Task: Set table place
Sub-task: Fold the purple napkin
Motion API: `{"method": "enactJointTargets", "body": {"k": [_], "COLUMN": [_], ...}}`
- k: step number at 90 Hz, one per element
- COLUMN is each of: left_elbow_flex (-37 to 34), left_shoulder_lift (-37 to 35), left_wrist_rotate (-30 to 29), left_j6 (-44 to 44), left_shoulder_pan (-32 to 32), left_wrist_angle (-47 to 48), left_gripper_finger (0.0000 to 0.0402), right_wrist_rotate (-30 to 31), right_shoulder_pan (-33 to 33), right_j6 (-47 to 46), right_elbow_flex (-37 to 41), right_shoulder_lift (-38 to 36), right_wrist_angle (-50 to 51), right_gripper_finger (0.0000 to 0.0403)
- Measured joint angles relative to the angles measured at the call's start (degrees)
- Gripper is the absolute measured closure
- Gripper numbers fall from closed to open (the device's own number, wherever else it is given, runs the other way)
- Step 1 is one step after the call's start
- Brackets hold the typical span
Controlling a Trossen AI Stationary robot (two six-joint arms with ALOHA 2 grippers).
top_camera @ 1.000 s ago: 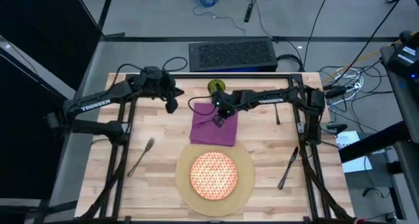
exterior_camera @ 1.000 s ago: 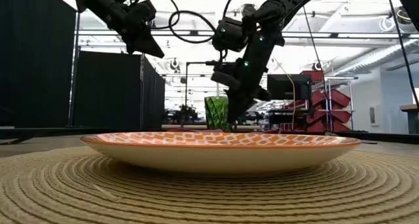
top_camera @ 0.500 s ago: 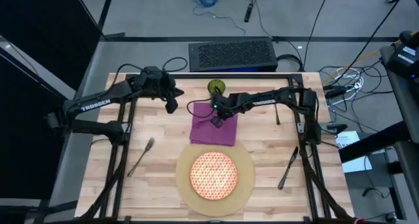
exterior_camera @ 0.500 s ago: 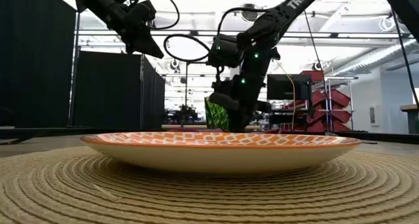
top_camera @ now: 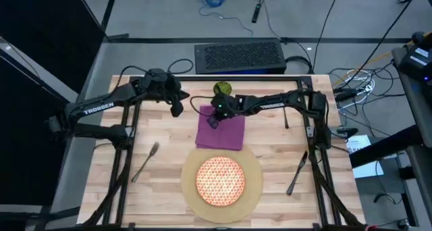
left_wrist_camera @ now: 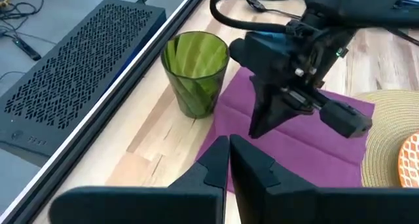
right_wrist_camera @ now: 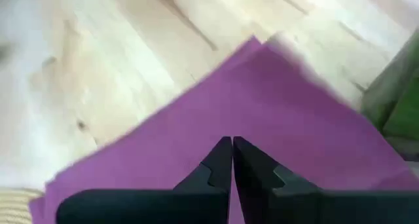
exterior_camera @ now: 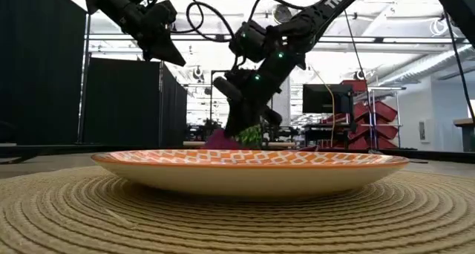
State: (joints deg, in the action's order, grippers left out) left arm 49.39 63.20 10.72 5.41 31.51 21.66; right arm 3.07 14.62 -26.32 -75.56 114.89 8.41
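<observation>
High view: the green cup (top_camera: 223,90) stands upright at the far edge of the table (top_camera: 162,184), just beyond the purple napkin (top_camera: 221,132), and the left wrist view looks into it and shows it holding nothing. Nearer, the orange-and-white plate (top_camera: 219,180) sits bare in the middle of the round tan mat (top_camera: 251,190), with a fork (top_camera: 145,160) to the left and another utensil (top_camera: 297,171) to the right. The right gripper (top_camera: 213,120) reaches in from the right and points down over the napkin's far left part; its own wrist view shows its fingers pressed together on the purple cloth, gripping part of it. The left gripper (top_camera: 177,109) hangs left of the cup, fingers together as its wrist view shows. The low view alone shows both grippers raised above table level behind the plate.
</observation>
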Motion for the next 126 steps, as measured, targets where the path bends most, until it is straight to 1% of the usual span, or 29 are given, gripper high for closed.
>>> {"method": "enactJointTargets", "body": {"k": [11, 18, 21, 25, 36, 42, 51, 57, 61, 70, 76, 86, 92, 98, 103, 112, 126], "left_elbow_flex": [0.0, 0.0, 0.0, 0.0, 0.0, 0.0, 0.0, 0.0, 0.0, -0.2, -0.3, -0.3, -0.3, -0.4, -0.4, -0.4, -0.4], "left_shoulder_lift": [0.0, 0.0, 0.0, 0.0, -0.6, -1.1, -2.1, -3.1, -3.8, -5.7, -7.1, -8.5, -9.1, -9.5, -9.5, -9.5, -9.5], "left_wrist_rotate": [0.0, 0.0, 0.0, 0.0, 0.0, 0.0, 0.2, 0.8, 0.9, 0.9, 1.0, 1.0, 1.0, 1.1, 1.1, 1.1, 1.1], "left_j6": [0.0, 0.0, 0.0, 0.1, 1.2, 1.3, 1.4, 1.1, 1.1, 0.9, 0.5, 0.5, 0.4, -0.2, -0.5, -0.6, -0.6], "left_shoulder_pan": [0.0, 0.0, 0.0, 0.0, 0.0, 0.0, 0.0, 0.0, 0.0, 0.0, -0.1, -0.3, -0.4, -0.5, -0.6, -1.4, -2.1], "left_wrist_angle": [0.0, 0.1, 0.3, 0.8, 1.5, 1.3, 1.4, 1.5, 1.5, 1.9, 2.4, 3.1, 3.1, 3.0, 3.0, 3.4, 2.5], "left_gripper_finger": [0.0402, 0.0402, 0.0402, 0.0402, 0.0402, 0.0402, 0.0402, 0.0402, 0.0402, 0.0402, 0.0402, 0.0402, 0.0402, 0.0402, 0.0402, 0.0402, 0.0402], "right_wrist_rotate": [2.6, 1.2, 0.1, 0.1, 5.5, 7.1, 7.9, 8.6, 9.0, 8.5, 8.3, 7.6, 9.3, 11.1, 12.6, 15.0, 18.7], "right_shoulder_pan": [0.0, 0.0, -0.2, -0.9, -3.9, -4.6, -4.9, -5.7, -6.4, -8.4, -10.0, -12.5, -13.8, -14.7, -15.4, -16.7, -17.5], "right_j6": [0.9, 0.9, 0.9, 1.3, 0.7, -1.3, -4.2, -5.9, -7.2, -12.0, -17.0, -26.5, -31.8, -36.9, -40.5, -47.5, -49.8], "right_elbow_flex": [0.0, 0.0, 0.0, 0.0, 0.0, 0.0, 0.1, 1.2, 2.9, 9.4, 15.3, 25.7, 31.8, 36.6, 39.4, 43.4, 45.6], "right_shoulder_lift": [-0.2, -1.5, -2.6, -4.0, -8.6, -10.8, -12.2, -12.7, -13.4, -16.0, -19.8, -28.0, -32.1, -34.8, -35.6, -35.4, -34.8], "right_wrist_angle": [-0.2, 1.5, 4.0, 8.4, 22.2, 29.3, 39.3, 43.0, 43.5, 40.3, 35.1, 18.5, 8.0, -1.2, -4.2, -3.8, -13.7], "right_gripper_finger": [0.0403, 0.0403, 0.0403, 0.0403, 0.0396, 0.0382, 0.0348, 0.0321, 0.0303, 0.0264, 0.0243, 0.0214, 0.02, 0.0188, 0.018, 0.0172, 0.0177]}}
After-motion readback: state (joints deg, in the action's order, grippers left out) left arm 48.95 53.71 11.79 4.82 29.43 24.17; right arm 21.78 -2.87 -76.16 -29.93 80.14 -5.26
